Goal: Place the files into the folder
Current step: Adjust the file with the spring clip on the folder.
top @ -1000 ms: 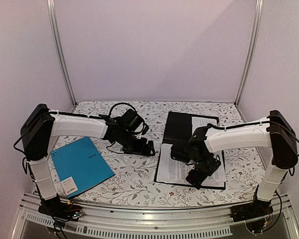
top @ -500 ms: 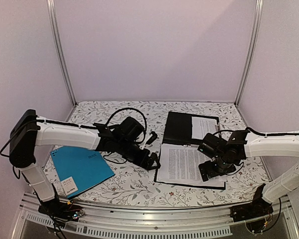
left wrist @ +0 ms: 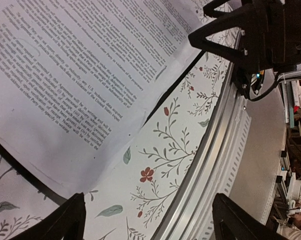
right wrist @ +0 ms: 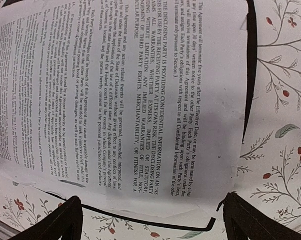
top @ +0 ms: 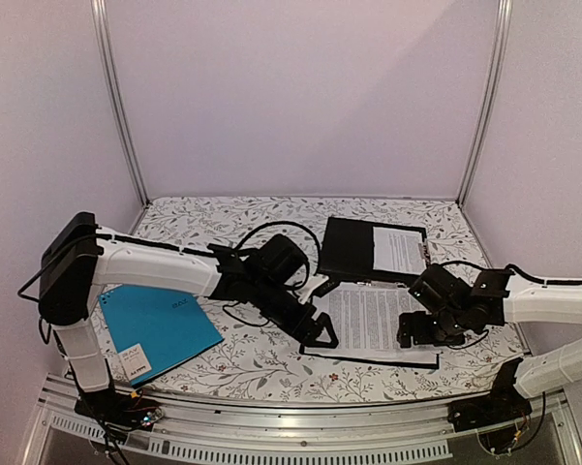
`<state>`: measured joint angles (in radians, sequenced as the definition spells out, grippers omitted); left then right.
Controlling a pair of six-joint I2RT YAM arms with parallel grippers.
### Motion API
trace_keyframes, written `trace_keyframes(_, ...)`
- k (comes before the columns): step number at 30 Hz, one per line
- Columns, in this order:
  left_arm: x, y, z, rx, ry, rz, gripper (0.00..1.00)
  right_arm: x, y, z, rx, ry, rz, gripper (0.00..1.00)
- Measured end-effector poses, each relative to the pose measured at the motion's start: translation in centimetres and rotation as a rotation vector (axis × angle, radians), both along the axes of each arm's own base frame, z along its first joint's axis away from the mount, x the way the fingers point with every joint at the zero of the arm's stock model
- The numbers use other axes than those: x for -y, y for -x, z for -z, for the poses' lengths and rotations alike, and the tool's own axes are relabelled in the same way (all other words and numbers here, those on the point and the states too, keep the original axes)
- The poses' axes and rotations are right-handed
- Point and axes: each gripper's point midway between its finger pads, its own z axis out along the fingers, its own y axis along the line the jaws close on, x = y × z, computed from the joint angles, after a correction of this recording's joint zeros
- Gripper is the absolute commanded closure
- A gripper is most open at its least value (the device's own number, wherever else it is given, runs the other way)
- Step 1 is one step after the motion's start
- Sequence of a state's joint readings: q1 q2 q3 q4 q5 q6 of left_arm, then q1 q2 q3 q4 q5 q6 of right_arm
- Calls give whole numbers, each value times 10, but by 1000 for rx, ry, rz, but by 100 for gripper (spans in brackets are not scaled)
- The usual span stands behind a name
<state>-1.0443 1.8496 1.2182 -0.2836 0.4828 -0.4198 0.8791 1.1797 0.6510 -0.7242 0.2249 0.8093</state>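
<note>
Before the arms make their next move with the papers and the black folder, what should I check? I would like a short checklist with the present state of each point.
1. Left gripper open: ok.
2. Right gripper open: ok.
3. Files lying on the open black folder: ok.
4. Files inside the folder's border: not ok, a corner juts over the tablecloth.
5. Files fastened to the folder: cannot tell.
6. Teal folder apart from the files: ok.

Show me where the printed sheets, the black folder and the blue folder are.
printed sheets (top: 368,320), top view, middle of the front page's text.
black folder (top: 347,250), top view, bare black part of the far cover.
blue folder (top: 160,325), top view, centre of its cover.
</note>
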Motion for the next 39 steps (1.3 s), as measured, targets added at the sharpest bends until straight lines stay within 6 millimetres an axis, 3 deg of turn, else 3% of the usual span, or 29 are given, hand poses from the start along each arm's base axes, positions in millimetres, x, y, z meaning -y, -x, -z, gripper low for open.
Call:
trace_keyframes(7, -11, -2, 13, -20, -78, -56, 12, 16, -6, 3, -4, -19, 84, 2)
trace_keyframes(16, -21, -8, 34, -30, -181, -109, 12, 22, -5, 12, -34, 0, 101, 2)
trace_keyframes(39, -28, -16, 38, -24, -214, -143, 11, 18, 5, 31, -113, 14, 64, 3)
